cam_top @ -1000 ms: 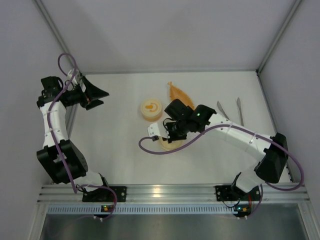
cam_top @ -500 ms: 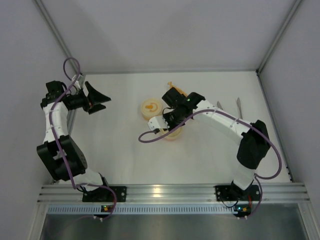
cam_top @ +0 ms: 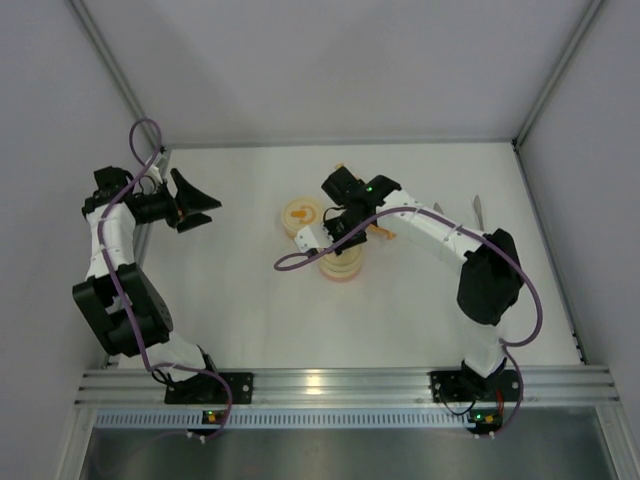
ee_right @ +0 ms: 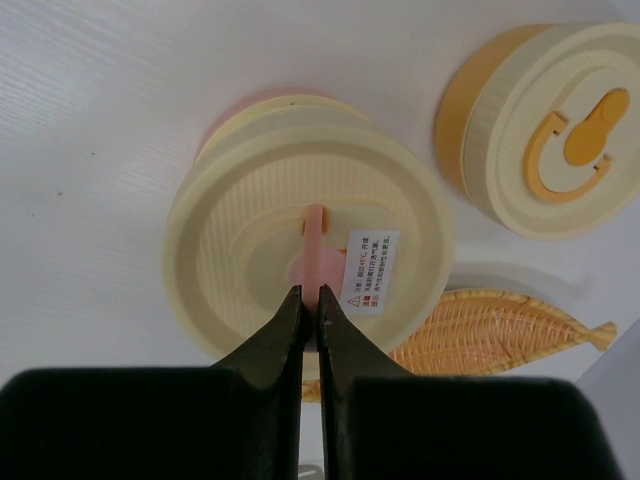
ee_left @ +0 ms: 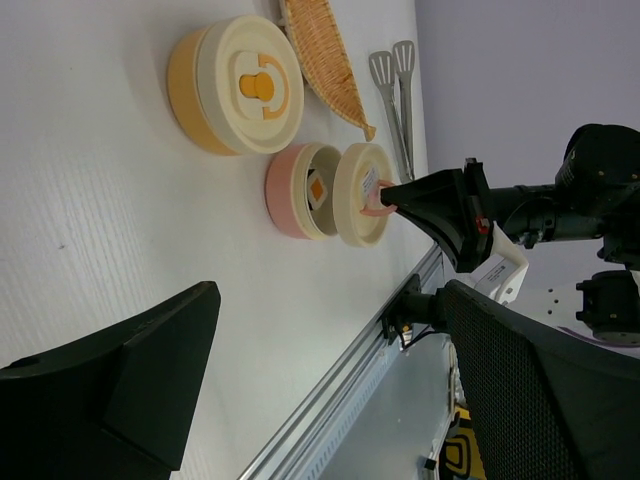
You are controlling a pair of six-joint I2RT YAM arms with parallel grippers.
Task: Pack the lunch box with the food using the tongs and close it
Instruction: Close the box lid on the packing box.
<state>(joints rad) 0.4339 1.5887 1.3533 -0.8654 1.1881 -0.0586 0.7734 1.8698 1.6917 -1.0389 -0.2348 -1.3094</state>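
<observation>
A cream ridged lid [ee_right: 240, 230] with a pink handle [ee_right: 313, 272], a pink box [ee_left: 283, 190], a mustard-yellow box [ee_left: 190, 85] (cream top [ee_left: 222, 62], orange knob [ee_left: 258, 87]), a tan woven dish [ee_left: 322, 60], silver tongs [ee_left: 390, 75], white table [ee_left: 100, 220].

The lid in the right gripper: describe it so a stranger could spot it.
On the white table, two round tubs stand side by side. The cream lid is held at the pink tub by the right gripper; its handle is pink, whereas the lid on the orange tub has an orange one.
</observation>
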